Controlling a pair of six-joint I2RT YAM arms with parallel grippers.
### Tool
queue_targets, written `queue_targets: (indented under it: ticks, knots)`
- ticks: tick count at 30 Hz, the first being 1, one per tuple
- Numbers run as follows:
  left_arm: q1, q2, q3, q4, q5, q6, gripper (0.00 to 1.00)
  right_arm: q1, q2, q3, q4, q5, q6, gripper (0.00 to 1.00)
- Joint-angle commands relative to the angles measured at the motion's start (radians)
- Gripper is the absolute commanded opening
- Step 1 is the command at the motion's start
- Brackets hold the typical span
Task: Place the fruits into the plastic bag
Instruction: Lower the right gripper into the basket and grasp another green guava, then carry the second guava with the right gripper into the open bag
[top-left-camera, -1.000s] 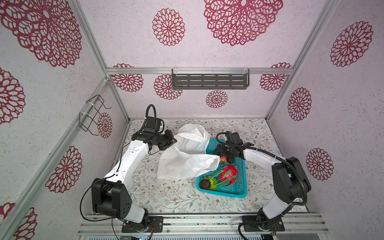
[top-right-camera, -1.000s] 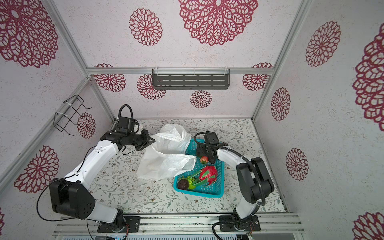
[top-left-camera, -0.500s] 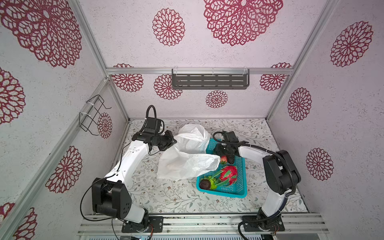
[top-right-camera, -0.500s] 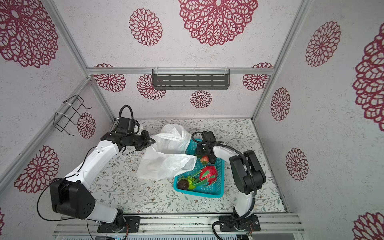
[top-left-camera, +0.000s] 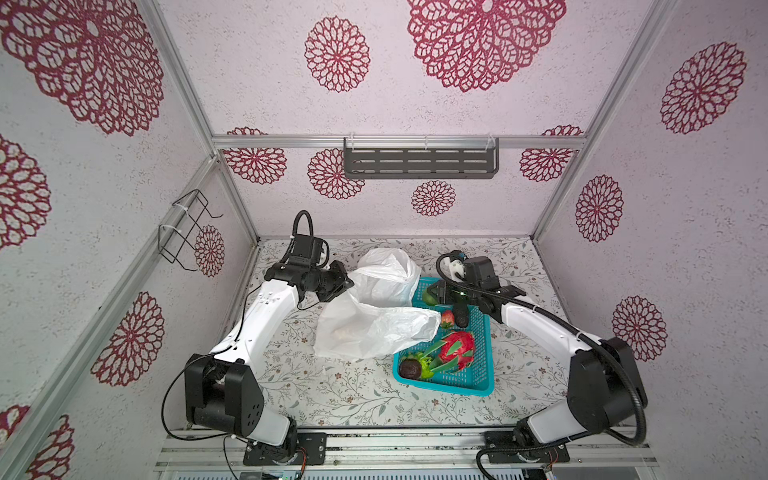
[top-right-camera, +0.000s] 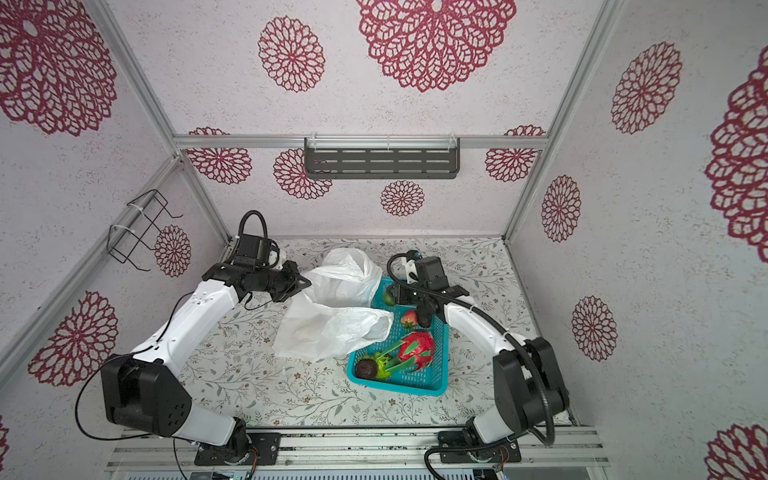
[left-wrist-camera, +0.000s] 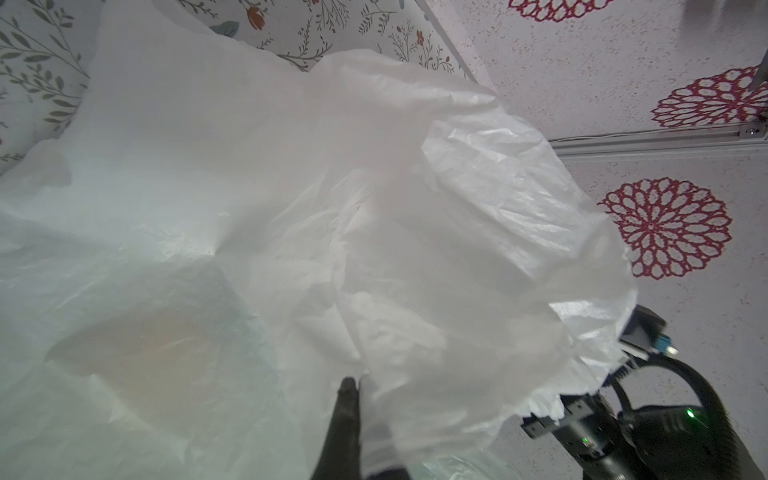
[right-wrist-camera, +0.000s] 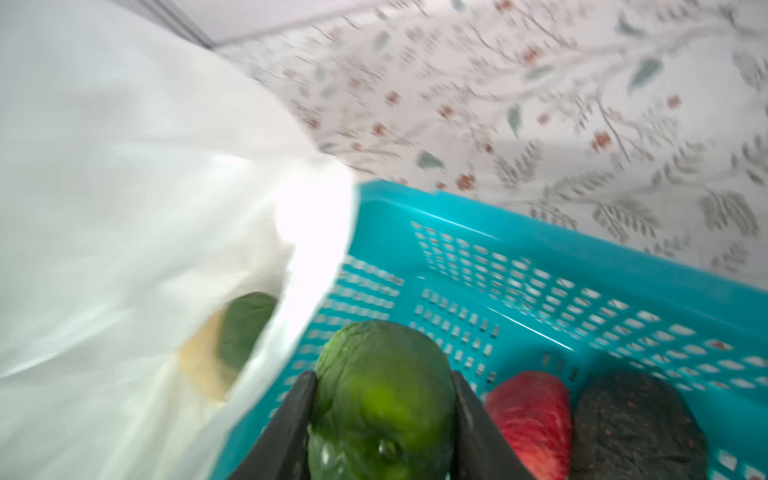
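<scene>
Floral worktop (top-left-camera: 332, 390), booth walls with red rosettes. Right claw (right-wrist-camera: 380, 380) is closed partway on a green avocado (right-wrist-camera: 386, 419), one finger on each side, at the far-left corner of the teal basket (top-left-camera: 457, 386); can't tell if it is clear of the basket floor. Just right of it in the basket sit a red fruit (top-left-camera: 446, 318) and a dark avocado (top-left-camera: 461, 318); nearer are the dragon fruit (top-left-camera: 457, 351) and a brown round fruit (top-left-camera: 409, 368). Plastic bag (top-left-camera: 374, 328) lies left of the basket, its right edge draped over the basket's left rim, touching. Through the film in the right wrist view show a green shape (right-wrist-camera: 247, 328) and a pale shape (right-wrist-camera: 203, 365), likely fruits already in. Left claw (top-left-camera: 341, 286) is fully closed, pinching the bag's far-left edge and holding it up.

Risks:
- The avocado is rounded and could slip out of a side grip on the lift.
- The bag mouth is not clearly gaping, so loose film could fold over and the fruit could land on top of the bag or on the worktop.
- Pushing in could tug the film out of the left pinch
</scene>
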Motion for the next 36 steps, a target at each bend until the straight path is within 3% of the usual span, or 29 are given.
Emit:
queue_targets:
  ticks: [1, 8, 13, 19, 21, 25, 29, 36]
  knots:
    - [-0.007, 0.013, 0.025, 0.019, -0.007, 0.004, 0.0, 0.012, -0.052, 0.005, 0.017, -0.113, -0.018, 0.32]
    - [-0.022, 0.022, 0.029, 0.03, -0.014, -0.001, 0.0, 0.11, -0.003, 0.069, 0.05, -0.205, -0.041, 0.33]
    - [-0.031, 0.015, 0.03, 0.018, -0.031, -0.001, 0.0, 0.241, 0.114, 0.191, -0.089, -0.196, -0.17, 0.34]
    - [-0.035, -0.006, 0.021, 0.01, -0.039, 0.002, 0.0, 0.297, 0.233, 0.263, -0.15, -0.225, -0.19, 0.36]
    - [-0.037, -0.012, 0.021, 0.01, -0.044, 0.002, 0.0, 0.303, 0.258, 0.278, -0.172, -0.228, -0.195, 0.4]
    - [-0.037, -0.016, 0.02, 0.004, -0.053, 0.002, 0.0, 0.305, 0.267, 0.27, -0.193, -0.181, -0.192, 0.59]
    - [-0.037, -0.01, 0.017, 0.005, -0.053, 0.002, 0.0, 0.304, 0.231, 0.243, -0.166, -0.11, -0.181, 0.72]
    - [-0.037, 0.003, 0.025, 0.008, -0.053, 0.003, 0.0, 0.298, 0.162, 0.24, -0.14, -0.027, -0.175, 0.81]
